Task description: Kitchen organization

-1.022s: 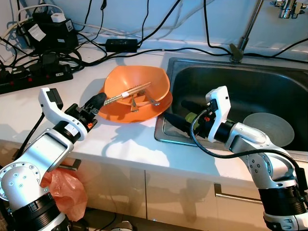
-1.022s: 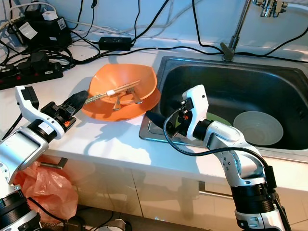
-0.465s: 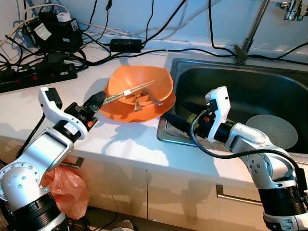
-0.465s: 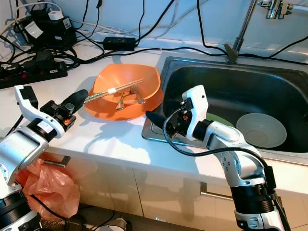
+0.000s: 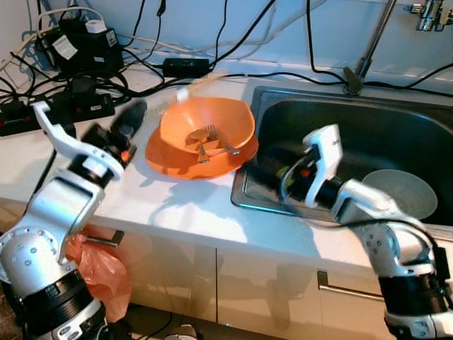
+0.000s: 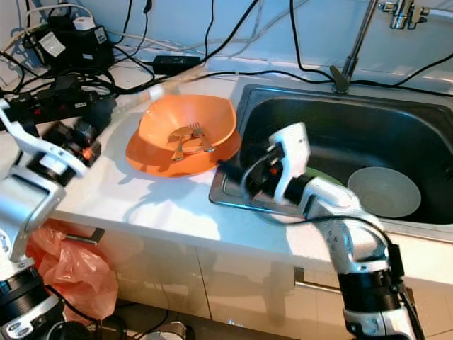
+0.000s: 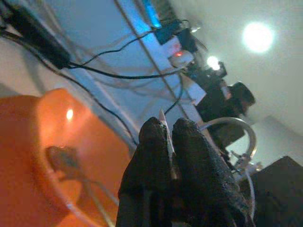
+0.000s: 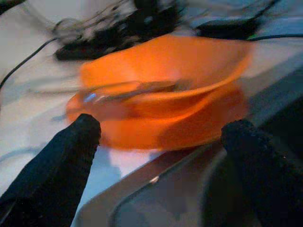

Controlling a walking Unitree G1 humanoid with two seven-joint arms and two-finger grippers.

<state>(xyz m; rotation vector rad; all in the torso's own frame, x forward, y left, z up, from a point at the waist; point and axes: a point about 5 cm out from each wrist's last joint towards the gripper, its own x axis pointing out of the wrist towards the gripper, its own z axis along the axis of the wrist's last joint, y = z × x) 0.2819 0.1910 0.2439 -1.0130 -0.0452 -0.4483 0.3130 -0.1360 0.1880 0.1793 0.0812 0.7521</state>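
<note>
Behind the orange bowl, tangled cables; left gripper pinching chopsticks, right gripper wide.

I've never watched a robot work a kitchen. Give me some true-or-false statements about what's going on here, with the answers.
1. An orange bowl sits on the counter beside the sink. True.
2. A fork lies in that bowl. True.
3. The right gripper is clamped on the bowl's rim. False: its fingers are spread open, short of the bowl.
4. The left gripper has its fingers pressed together on something thin. True.
5. The grey bowl stands on the counter. False: it lies in the sink.
</note>
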